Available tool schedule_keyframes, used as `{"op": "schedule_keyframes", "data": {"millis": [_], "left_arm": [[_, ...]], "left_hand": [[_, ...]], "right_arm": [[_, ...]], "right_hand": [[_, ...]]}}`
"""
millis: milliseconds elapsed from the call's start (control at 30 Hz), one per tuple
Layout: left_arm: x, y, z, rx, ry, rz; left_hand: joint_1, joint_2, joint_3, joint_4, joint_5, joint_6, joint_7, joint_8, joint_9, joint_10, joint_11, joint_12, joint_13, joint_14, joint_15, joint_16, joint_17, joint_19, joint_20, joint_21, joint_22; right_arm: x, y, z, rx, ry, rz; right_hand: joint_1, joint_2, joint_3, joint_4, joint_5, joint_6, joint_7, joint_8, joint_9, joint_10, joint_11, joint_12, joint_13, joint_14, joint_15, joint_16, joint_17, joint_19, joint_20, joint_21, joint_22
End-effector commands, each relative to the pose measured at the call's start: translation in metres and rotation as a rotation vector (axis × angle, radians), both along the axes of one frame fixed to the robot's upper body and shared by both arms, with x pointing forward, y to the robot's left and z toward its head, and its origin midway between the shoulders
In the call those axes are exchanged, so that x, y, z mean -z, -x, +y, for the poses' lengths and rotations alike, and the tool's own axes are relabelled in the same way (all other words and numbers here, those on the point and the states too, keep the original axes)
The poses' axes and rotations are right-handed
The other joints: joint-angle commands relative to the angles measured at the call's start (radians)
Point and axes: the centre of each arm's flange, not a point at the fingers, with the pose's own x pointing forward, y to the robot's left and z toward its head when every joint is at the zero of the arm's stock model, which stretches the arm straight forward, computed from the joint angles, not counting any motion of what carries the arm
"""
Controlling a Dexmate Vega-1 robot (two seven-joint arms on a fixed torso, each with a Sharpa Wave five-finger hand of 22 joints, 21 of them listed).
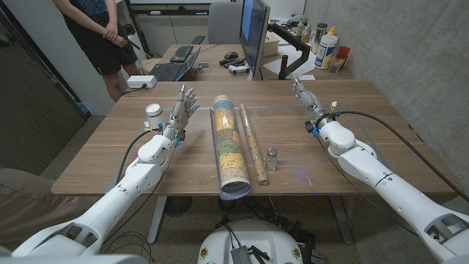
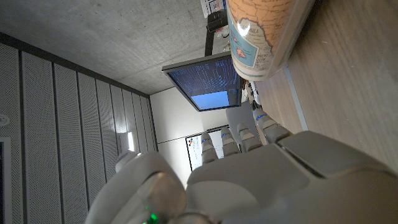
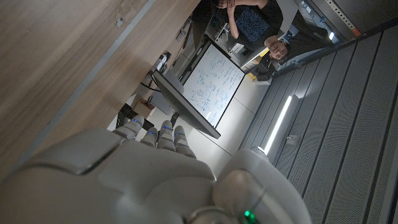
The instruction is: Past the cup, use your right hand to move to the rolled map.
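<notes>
Right hand: the right hand (image 1: pixel 305 94) is seen at about two o'clock above the table (image 1: pixel 366 158), held edge down with fingers stretched and slightly apart, nothing held. In its wrist view the palm side of the right hand (image 3: pixel 149 180) is seen over bare wood.
Left hand: the left hand (image 1: pixel 183 108) is seen at about ten o'clock, fingers spread and reaching away from the robot, nothing held. Its palm side is seen in its own wrist view.
Map: the map (image 1: pixel 228 144) is laid at the table's centre, running from twelve to six o'clock, its near end over the near edge. It is well apart from the right hand. Its end (image 2: pixel 258 37) is seen close in the left wrist view.
Thin roll: a thin roll (image 1: pixel 253 143) is laid just beside the map, at its three o'clock.
Cup: a white cup (image 1: pixel 154 113) is stood at nine o'clock of the left hand, just beside it.
Shaker: a small glass shaker (image 1: pixel 272 158) is stood at three o'clock of the thin roll.
Background: a monitor (image 1: pixel 253 33) and a person (image 1: pixel 99 29) are seen beyond the table.
</notes>
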Motion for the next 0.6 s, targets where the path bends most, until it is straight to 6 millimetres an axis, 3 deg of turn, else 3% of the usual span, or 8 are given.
{"op": "schedule_keyframes", "data": {"millis": [33,600], "left_arm": [[0.000,0.003,0.003,-0.015,-0.001,-0.004],[-0.002,0.007,0.009,-0.047,0.022,-0.012]], "left_hand": [[0.008,0.000,-0.008,-0.002,0.005,-0.006,-0.008,0.002,0.002,-0.008,-0.002,0.002,0.004,-0.006,-0.031,0.002,0.005,-0.004,-0.004,0.005,0.003],[0.009,0.000,-0.009,-0.001,0.005,-0.006,-0.007,0.003,0.002,-0.009,-0.002,0.003,0.004,-0.008,-0.030,0.003,0.005,-0.004,-0.005,0.005,0.003]], "right_arm": [[-0.001,0.008,0.004,0.022,0.049,-0.017],[-0.005,0.025,0.014,0.048,0.125,-0.061]], "right_hand": [[0.013,-0.003,-0.002,-0.007,0.008,0.001,-0.005,0.009,0.004,-0.001,-0.004,-0.004,0.005,-0.019,-0.004,-0.001,0.003,-0.006,-0.004,0.000,0.004],[0.024,0.000,0.001,-0.014,0.012,0.013,-0.013,0.012,0.004,-0.004,-0.008,-0.004,0.005,-0.026,-0.008,-0.001,0.003,-0.008,-0.008,0.002,0.004]]}}
